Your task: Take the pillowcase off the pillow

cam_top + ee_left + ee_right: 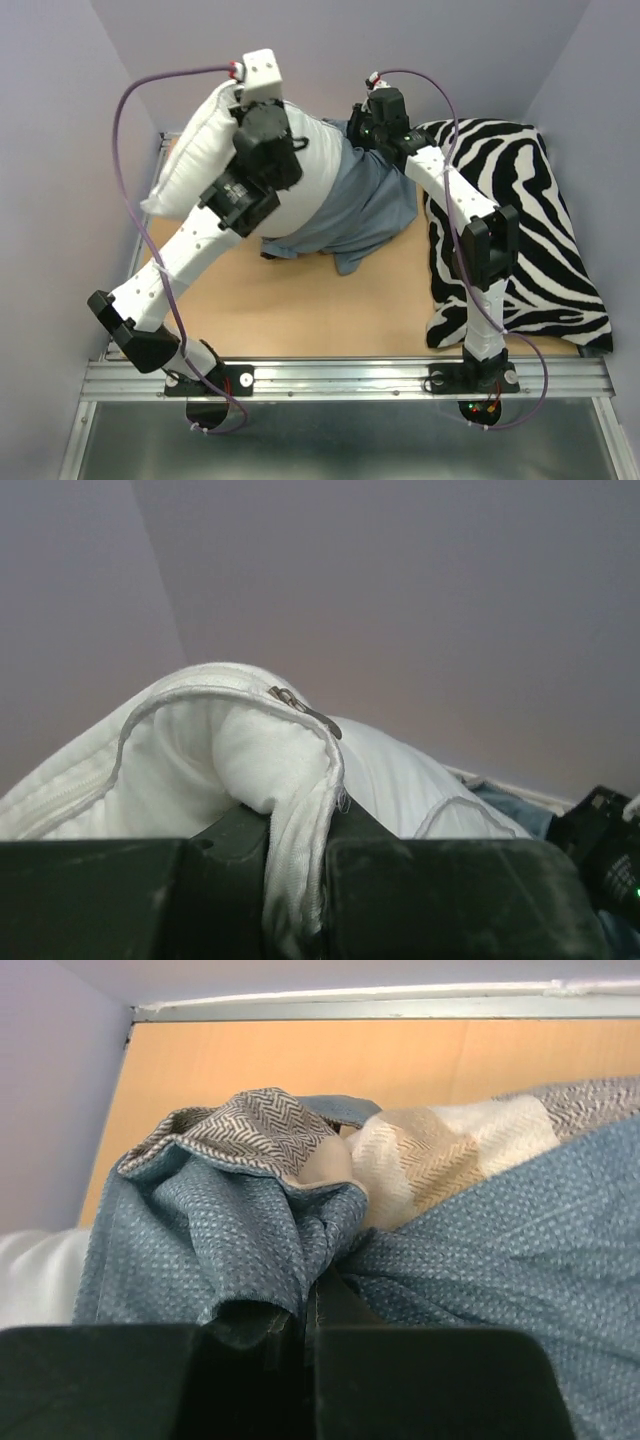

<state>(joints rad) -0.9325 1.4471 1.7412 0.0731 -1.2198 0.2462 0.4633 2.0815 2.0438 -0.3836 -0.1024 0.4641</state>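
Observation:
The white pillow is lifted at the back left of the table, most of it bare. My left gripper is shut on a fold of the pillow near its zipper. The blue-grey pillowcase still wraps the pillow's right end and drapes onto the table. My right gripper is shut on a bunched edge of the pillowcase, whose striped tan and white side shows behind. In the top view the right gripper sits at the pillowcase's far edge.
A black-and-white zebra-print cushion lies along the right side of the wooden table. Purple walls close in the back and sides. A metal rail carries both arm bases at the near edge.

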